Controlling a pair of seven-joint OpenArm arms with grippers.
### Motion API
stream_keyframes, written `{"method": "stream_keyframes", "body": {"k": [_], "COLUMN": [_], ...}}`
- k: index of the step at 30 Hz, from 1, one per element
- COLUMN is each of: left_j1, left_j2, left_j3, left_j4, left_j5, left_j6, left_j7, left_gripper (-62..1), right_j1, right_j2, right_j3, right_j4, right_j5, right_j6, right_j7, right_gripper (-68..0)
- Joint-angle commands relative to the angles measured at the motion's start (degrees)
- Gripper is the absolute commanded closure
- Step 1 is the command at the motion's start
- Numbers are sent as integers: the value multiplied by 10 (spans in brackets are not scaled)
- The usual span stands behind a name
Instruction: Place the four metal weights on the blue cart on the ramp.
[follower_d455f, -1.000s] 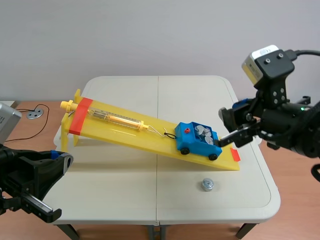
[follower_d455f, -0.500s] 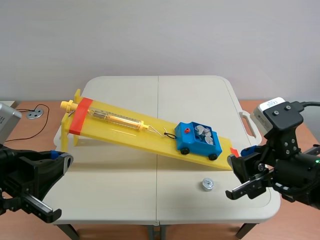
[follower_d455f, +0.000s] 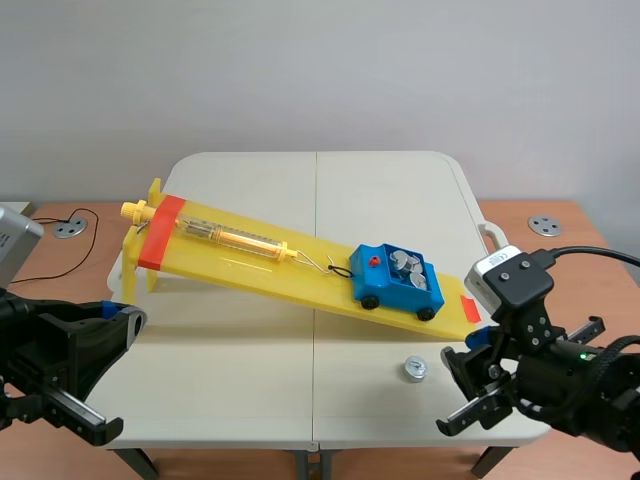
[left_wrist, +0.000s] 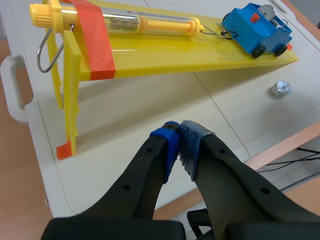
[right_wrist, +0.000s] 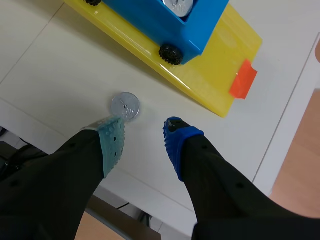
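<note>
Metal-wise, getting close: counting maybe three weights (follower_d455f: 404, 262) riding in the blue cart (follower_d455f: 397, 287) on the ramp (follower_d455f: 300, 268), and eyeing the last weight (right_wrist: 125, 105) lying on the table (follower_d455f: 250, 400) just ahead of the partly open right tool (right_wrist: 144, 131); seeing the left tool (left_wrist: 181, 132) pinched closed, gripping nothing

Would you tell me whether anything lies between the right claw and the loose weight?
Nothing visible does: the loose weight lies just ahead of the open right claw, with only bare table around it.
</note>
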Motion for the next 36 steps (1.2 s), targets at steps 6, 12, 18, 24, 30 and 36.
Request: {"method": "stream_keyframes", "body": {"k": [6,12,18,24,30,36], "left_j1": [-10,-10,-10,-10,-10,-11], "left_j2": [3,3,3,3,3,3], "left_j3": [-9,-9,-9,-9,-9,-9], "left_j4": [39,39,39,39,39,39], "left_j5": [-40,-40,-40,-40,-40,-40], "left_j6": [-21,-21,-21,-21,-21,-21], "left_j7": [-51,-51,-51,-51,-51,-51], "left_gripper": [-26,-26,-26,-26,-26,-26], "right_j1": [76,98,118,133,137,137], "right_j2": [4,-17,-30,-39,-39,-39], "right_j3": [-23,-35,-52,-64,-64,-64], "right_j4": [-9,-41,-74,-104,-106,-106], "right_j5": [-6,-20,-29,-38,-42,-52], "right_j6": [8,8,6,4,2,-3], "right_j7": [99,103,114,121,125,124], "right_gripper": [-209,-209,-209,-209,-209,-209]}}
